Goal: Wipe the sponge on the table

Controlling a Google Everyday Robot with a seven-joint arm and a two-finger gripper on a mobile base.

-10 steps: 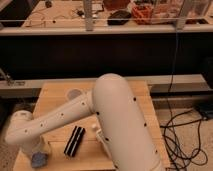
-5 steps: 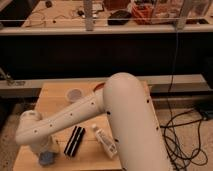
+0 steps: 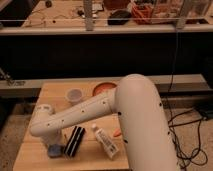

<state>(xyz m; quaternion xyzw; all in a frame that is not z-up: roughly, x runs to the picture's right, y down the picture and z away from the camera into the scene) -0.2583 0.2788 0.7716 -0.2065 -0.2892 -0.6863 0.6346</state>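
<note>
The sponge (image 3: pixel 54 150), a small blue-grey block, lies on the light-wood table (image 3: pixel 56 90) near its front left. My gripper (image 3: pixel 53 145) comes straight down onto it from the white wrist (image 3: pixel 42 122) and is part open around the sponge, hiding its top. The white arm sweeps in from the right across the table's middle. A black ridged block (image 3: pixel 75 141) lies just right of the sponge, close to the gripper.
A white tube-like bottle (image 3: pixel 105 141) lies right of the black block, with a small orange item (image 3: pixel 116 133) beside it. A white cup (image 3: pixel 75 95) and an orange bowl (image 3: pixel 103 88) stand at the table's back. Behind is a cluttered workbench (image 3: pixel 100 20); cables (image 3: pixel 192 135) trail on the floor at right.
The gripper and the sponge have slid together to the right and slightly back across the table, toward the black ridged block. The arm's elbow has swung with them.
</note>
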